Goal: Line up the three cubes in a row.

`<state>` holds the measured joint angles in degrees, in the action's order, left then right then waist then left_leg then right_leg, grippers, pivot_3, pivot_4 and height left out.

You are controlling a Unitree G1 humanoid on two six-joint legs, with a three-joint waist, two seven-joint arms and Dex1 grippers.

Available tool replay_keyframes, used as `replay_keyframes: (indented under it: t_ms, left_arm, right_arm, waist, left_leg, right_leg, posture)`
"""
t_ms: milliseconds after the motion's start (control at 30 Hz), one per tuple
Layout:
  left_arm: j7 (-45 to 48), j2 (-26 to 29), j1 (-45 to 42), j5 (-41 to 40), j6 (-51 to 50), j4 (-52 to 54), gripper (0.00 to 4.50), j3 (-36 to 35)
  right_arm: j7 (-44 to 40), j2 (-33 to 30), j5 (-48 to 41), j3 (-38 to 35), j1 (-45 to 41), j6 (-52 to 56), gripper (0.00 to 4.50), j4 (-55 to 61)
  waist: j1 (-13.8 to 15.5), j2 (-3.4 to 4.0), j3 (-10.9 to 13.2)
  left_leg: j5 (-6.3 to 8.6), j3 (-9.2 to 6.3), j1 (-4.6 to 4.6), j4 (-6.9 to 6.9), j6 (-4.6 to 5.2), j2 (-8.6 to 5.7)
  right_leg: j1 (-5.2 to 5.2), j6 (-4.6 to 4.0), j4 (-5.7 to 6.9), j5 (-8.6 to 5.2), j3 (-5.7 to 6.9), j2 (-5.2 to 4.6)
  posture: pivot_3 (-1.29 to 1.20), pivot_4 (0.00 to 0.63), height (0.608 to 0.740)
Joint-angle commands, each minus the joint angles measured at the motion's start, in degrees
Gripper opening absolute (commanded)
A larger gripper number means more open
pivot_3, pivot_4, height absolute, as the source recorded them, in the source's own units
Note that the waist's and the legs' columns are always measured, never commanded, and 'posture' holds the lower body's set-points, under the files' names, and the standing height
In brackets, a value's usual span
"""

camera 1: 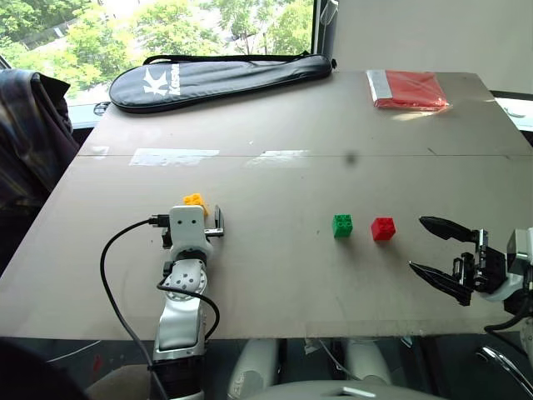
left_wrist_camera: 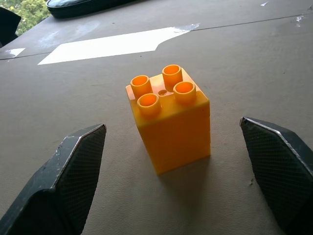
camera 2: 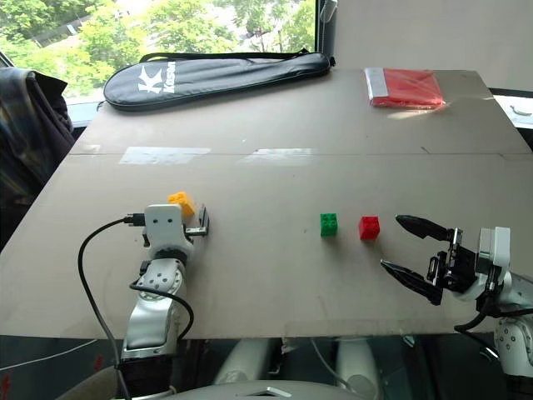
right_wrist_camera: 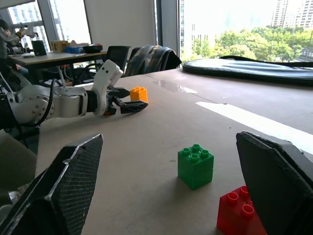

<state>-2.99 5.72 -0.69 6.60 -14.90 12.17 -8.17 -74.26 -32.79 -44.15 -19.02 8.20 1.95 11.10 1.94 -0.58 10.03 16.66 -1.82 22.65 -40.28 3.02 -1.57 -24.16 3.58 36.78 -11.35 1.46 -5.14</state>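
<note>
The yellow cube (left_wrist_camera: 168, 120) stands upright on the brown table (camera 1: 275, 175) at the left, studs up. My left gripper (camera 1: 202, 218) is open and level, its fingertips on either side of the cube without touching it. The green cube (camera 1: 342, 225) and the red cube (camera 1: 383, 228) sit close side by side at the right, a small gap between them. My right gripper (camera 1: 417, 244) hovers open just to the right of the red cube, pointing toward it, nothing between its fingers (right_wrist_camera: 73, 171).
A black racket bag (camera 1: 216, 79) lies along the far left edge of the table. A flat red packet (camera 1: 408, 88) lies at the far right. White tape strips (camera 1: 175, 156) cross the middle. A jacket (camera 1: 25, 133) hangs over a chair by the table's left side.
</note>
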Motion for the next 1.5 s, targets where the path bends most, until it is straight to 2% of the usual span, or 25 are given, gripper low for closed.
replay_keyframes:
  t_ms: [33, 100, 267, 300, 467, 633, 733, 933, 1033, 1133, 1300, 1500]
  left_arm:
    - [-1.18, -0.40, -0.35, 0.16, 0.02, -1.08, 4.25, 0.14]
    - [-1.51, -0.78, -0.51, -0.09, -0.26, -1.25, 3.77, -0.18]
    - [-2.02, -2.09, -0.70, -1.15, -1.62, -1.29, 1.49, -0.66]
    - [-2.02, -2.01, -0.81, -1.14, -1.49, -1.50, 1.27, -0.57]
    - [-0.25, -0.62, -1.04, -1.65, 0.07, -2.71, 1.27, -0.05]
    - [19.70, 5.84, -1.09, -10.06, 7.56, -4.93, 1.27, 4.85]
    - [31.11, 11.90, -3.32, -10.39, 13.06, -7.45, 1.27, 9.49]
    - [57.26, 19.58, -15.68, -17.23, 19.07, -16.93, 1.27, 16.33]
    - [69.90, 21.23, -23.71, -18.03, 23.27, -26.85, 1.27, 19.75]
    - [78.41, 21.51, -30.00, -17.32, 26.82, -36.00, 1.27, 21.94]
    - [85.23, 20.64, -38.33, -14.92, 31.20, -48.76, 1.27, 23.42]
    - [85.53, 18.50, -42.86, -13.22, 34.31, -56.89, 1.27, 22.94]
  right_arm:
    - [1.38, 0.37, -0.64, -0.69, -0.37, -0.27, 4.50, 2.69]
    - [1.87, 0.44, -0.62, -0.57, -0.38, -0.16, 4.50, 3.08]
    - [3.19, 0.43, -0.64, -0.53, -0.89, 0.29, 4.50, 3.81]
    - [3.38, 0.42, -0.61, -0.53, -0.98, 0.32, 4.50, 3.83]
    - [4.14, 0.51, -0.62, -0.47, -0.54, 0.31, 4.50, 4.42]
    - [4.02, 0.70, -0.33, -0.47, 0.05, -0.10, 4.50, 4.01]
    - [3.91, 0.90, -0.11, -0.42, 0.28, -0.43, 4.50, 3.76]
    - [5.28, 2.21, 0.51, 0.16, 1.03, -0.87, 4.50, 5.29]
    - [5.21, 2.68, 0.90, 0.51, 2.07, -1.28, 4.50, 5.74]
    - [5.38, 3.09, 1.42, 0.29, 2.88, -2.05, 4.50, 5.70]
    - [5.81, 3.89, 1.48, -0.57, 5.35, -3.46, 4.50, 6.43]
    - [6.72, 4.63, 1.64, -0.92, 8.00, -4.62, 4.50, 7.70]
  waist:
    - [0.23, 0.04, -0.02]
    - [0.30, 0.08, -0.04]
    - [0.31, 0.19, -0.11]
    - [0.31, 0.21, -0.12]
    - [0.31, 0.28, -0.17]
    - [0.39, 0.50, -0.29]
    - [0.41, 0.49, -0.29]
    - [0.20, 0.51, -0.28]
    - [0.16, 0.51, -0.27]
    - [0.06, 0.49, -0.26]
    - [-0.55, 0.43, -0.23]
    - [-1.10, 0.42, -0.23]
  left_leg:
    - [0.00, 0.00, 0.00, 0.00, 0.00, 0.00]
    - [0.00, 0.00, 0.00, 0.00, 0.00, 0.00]
    - [0.00, 0.00, 0.00, 0.00, 0.00, -0.02]
    - [0.00, 0.00, 0.00, 0.00, 0.00, -0.02]
    - [0.00, 0.00, 0.00, 0.00, 0.00, -0.03]
    - [-0.01, -0.01, 0.00, 0.00, 0.00, -0.05]
    - [-0.01, 0.00, 0.03, 0.00, 0.01, -0.10]
    - [-0.01, -0.03, 0.07, 0.00, 0.01, -0.09]
    - [-0.01, -0.02, 0.08, 0.00, 0.01, -0.10]
    - [-0.01, 0.01, 0.09, 0.00, 0.02, -0.12]
    - [-0.01, -0.01, 0.12, 0.00, 0.03, -0.12]
    - [-0.01, -0.02, 0.11, 0.00, 0.04, -0.13]
  right_leg:
    - [0.00, 0.00, 0.00, 0.00, 0.00, 0.01]
    - [0.00, 0.00, 0.00, 0.00, 0.00, 0.02]
    - [0.01, 0.00, 0.00, 0.00, 0.01, 0.04]
    - [0.01, 0.00, 0.00, 0.00, 0.01, 0.04]
    - [0.00, 0.00, 0.00, 0.00, 0.02, 0.08]
    - [0.00, -0.23, 0.02, -0.13, 0.05, 0.08]
    - [0.00, -0.23, -0.02, -0.13, 0.03, 0.03]
    - [-0.03, -0.24, -0.01, -0.13, 0.06, 0.11]
    - [-0.05, -0.24, -0.01, -0.13, 0.05, 0.12]
    - [-0.05, -0.23, -0.01, -0.13, 0.05, 0.15]
    - [-0.06, 0.00, -0.02, -0.01, 0.08, 0.18]
    - [-0.04, 0.03, -0.01, 0.00, 0.08, 0.17]
  posture:
    - [0.00, 0.150, 0.694]
    - [0.00, 0.150, 0.694]
    - [0.00, 0.150, 0.694]
    - [0.00, 0.150, 0.694]
    - [0.00, 0.150, 0.694]
    - [0.00, 0.150, 0.694]
    - [0.00, 0.150, 0.694]
    - [0.00, 0.150, 0.694]
    - [0.00, 0.150, 0.694]
    - [0.00, 0.150, 0.694]
    - [0.00, 0.150, 0.694]
    - [0.00, 0.150, 0.694]
